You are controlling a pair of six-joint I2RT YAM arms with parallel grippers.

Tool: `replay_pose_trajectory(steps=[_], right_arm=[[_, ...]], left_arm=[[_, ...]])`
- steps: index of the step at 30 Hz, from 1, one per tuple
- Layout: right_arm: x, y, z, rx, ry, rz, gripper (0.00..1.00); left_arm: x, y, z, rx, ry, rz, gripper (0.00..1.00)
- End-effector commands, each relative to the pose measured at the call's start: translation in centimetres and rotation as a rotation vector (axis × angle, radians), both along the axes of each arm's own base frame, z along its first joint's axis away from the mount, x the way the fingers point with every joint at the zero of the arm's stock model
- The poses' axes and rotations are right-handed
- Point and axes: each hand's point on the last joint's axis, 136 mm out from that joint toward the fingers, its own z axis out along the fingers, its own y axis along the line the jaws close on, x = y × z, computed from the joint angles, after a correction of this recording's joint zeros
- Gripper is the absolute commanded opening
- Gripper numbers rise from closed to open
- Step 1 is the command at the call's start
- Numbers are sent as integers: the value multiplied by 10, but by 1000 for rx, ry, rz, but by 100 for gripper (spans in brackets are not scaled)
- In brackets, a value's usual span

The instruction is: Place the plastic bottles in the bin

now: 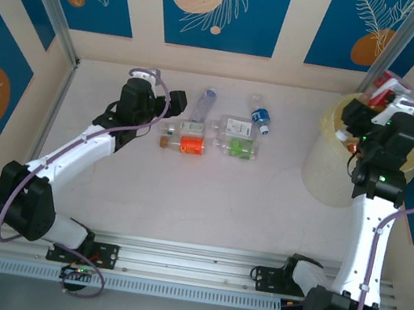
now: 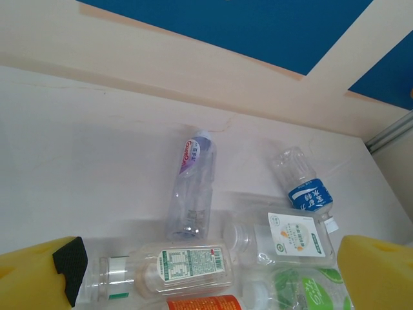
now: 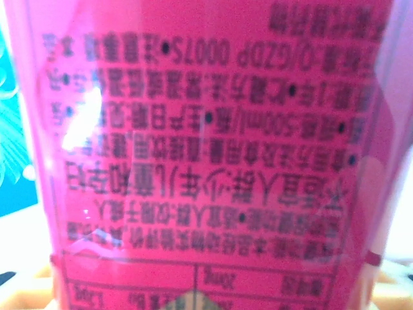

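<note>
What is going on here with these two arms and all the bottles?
The right arm holds a red bottle above the yellow bin and has not yet let go. The left arm's fingers are open, hovering beside six more bottles lying on the table, none picked up yet.

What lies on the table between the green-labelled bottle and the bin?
Nothing; in the top view the table from the green-labelled bottle to the bin is bare.

red bottle [image 3: 213,39] | label [image 3: 193,194] upside down: "500ml" | "Q/GZDP 0007S" | Chinese print
</note>
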Motion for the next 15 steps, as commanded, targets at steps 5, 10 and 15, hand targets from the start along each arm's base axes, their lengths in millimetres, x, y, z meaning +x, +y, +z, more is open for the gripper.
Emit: replay_pose_trajectory(steps=[5, 10, 15], right_arm=[[6, -39, 8, 73, -35, -138, 52], [9, -56, -14, 51, 13, -206, 53], [25, -61, -41, 29, 83, -176, 57]], left_arm=[[0, 5, -13, 4, 11, 9, 100], [-1, 10, -18, 5, 20, 22, 100], [-1, 13, -23, -2, 31, 29, 100]])
